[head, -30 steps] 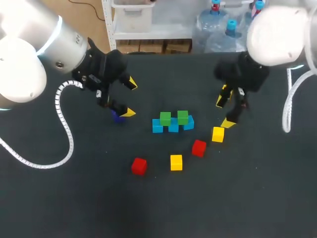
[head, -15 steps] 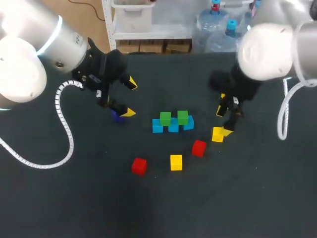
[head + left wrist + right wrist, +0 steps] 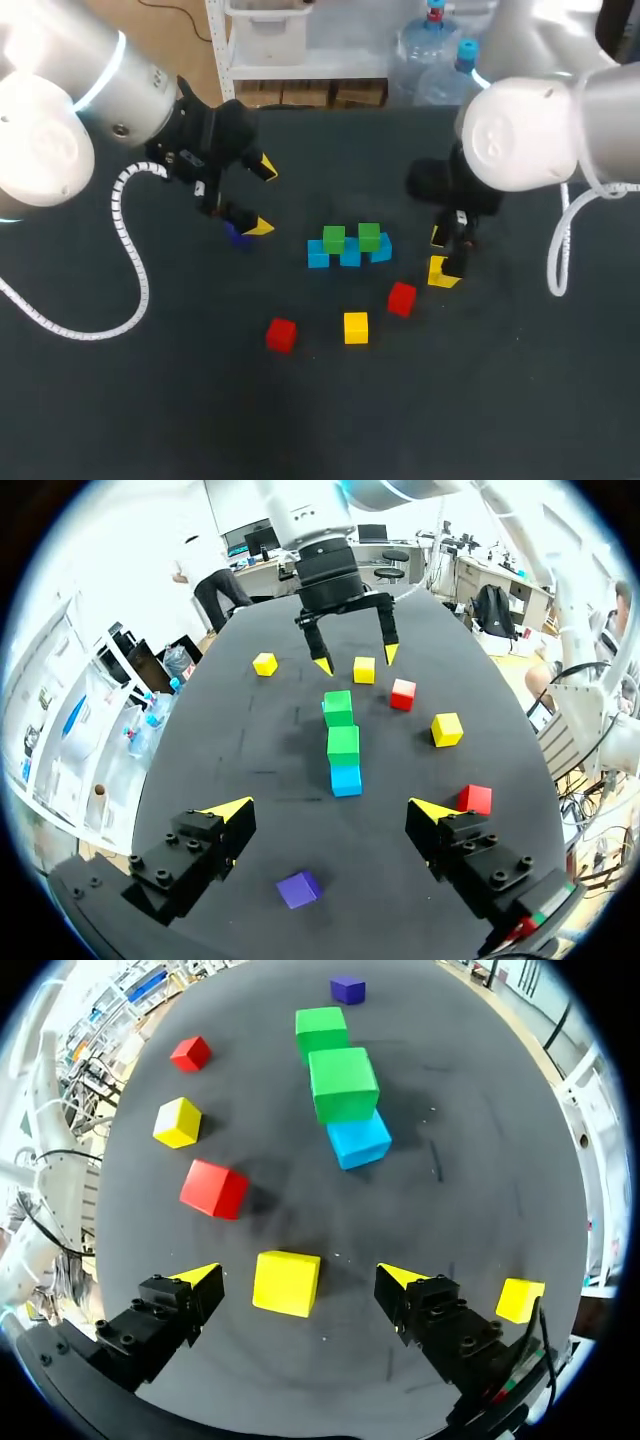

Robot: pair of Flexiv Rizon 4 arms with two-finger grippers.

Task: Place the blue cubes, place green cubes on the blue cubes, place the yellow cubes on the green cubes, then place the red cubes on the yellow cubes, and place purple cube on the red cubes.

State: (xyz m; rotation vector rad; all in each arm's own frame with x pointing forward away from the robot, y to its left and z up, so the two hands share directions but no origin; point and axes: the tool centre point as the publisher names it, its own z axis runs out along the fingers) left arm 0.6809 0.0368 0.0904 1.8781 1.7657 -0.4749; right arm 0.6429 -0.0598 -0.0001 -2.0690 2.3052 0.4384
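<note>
The left end effector (image 3: 262, 198) hangs over the counter (image 3: 150, 400) well to the left of the blue row (image 3: 350, 254), its yellow-tipped fingers spread wide and holding nothing. The purple cube (image 3: 237, 236) lies on the counter just below it. In the left wrist view the cube sits between the two fingers and a little behind their tips, touching neither.

Left of the row and nearer the front edge is the first red cube (image 3: 281, 334), alone and well apart from the row.

The blue row is three blue cubes set side by side with small gaps between them. Two green cubes (image 3: 334, 239) stand on top of it, so the blue and green layers are in place and nothing rests on the green.

Just in front of the row lies a yellow cube (image 3: 356, 327), and a second red cube (image 3: 402, 298) sits to that cube's right, close to the row's right end.

Right of the row, the right end effector (image 3: 442, 258) is low over the counter with its fingers wide apart. Another yellow cube (image 3: 286, 1282) sits between them on the counter, with a gap on each side, so it is not gripped. A third yellow cube (image 3: 520, 1299) shows in the right wrist view beside the outer finger, on the side away from the row.
</note>
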